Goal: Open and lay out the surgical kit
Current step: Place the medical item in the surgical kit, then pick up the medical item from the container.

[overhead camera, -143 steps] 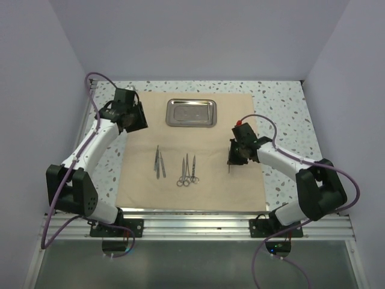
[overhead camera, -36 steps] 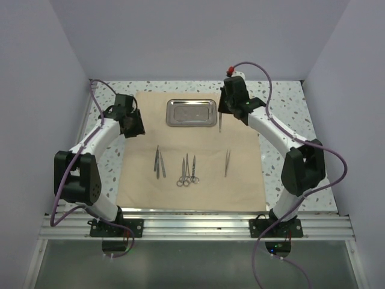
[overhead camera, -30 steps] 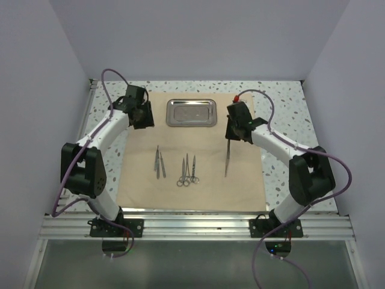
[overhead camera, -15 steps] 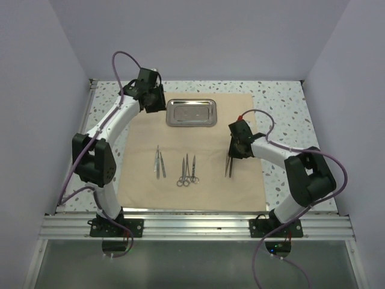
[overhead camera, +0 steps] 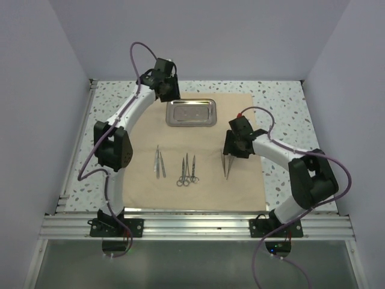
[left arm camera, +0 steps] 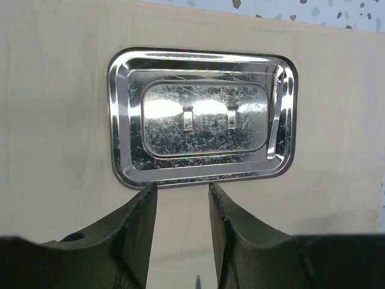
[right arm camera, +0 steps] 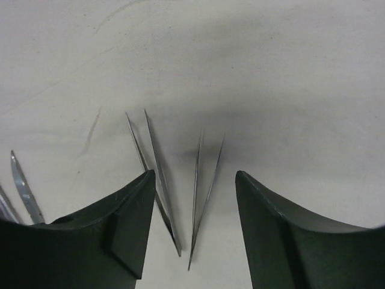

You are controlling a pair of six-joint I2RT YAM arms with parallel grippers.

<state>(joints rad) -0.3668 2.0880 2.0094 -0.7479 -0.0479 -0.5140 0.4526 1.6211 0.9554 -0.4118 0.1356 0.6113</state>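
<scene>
Tan cloth (overhead camera: 198, 180) spread flat on the speckled surface (overhead camera: 283, 102), covering most of its middle. Steel tray (overhead camera: 191, 112) sits on the cloth's far edge, square to it. Left arm stretched far out; left pincer (left arm camera: 181, 191) hangs over the cloth just at the tray's near rim, the gap lined up with the middle of that rim. Its jaws stand partway apart, nothing between them, not touching the tray. Instruments lie in a loose row across the middle of the cloth, all pointing roughly away from the arm bases: three slim probes (overhead camera: 159, 162) to the left, close together; ring-handled scissors (overhead camera: 187, 170) in the centre; two tweezers (right arm camera: 204, 192) to the right, just beside each other, tips spread. Right pincer (right arm camera: 195, 176) is low over those tweezers, jaws well apart, one finger (right arm camera: 129, 229) on either side of the pair. It grips neither; both lie flat on the cloth. A scissor tip (right arm camera: 21, 189) shows at the left edge of the right wrist view.
</scene>
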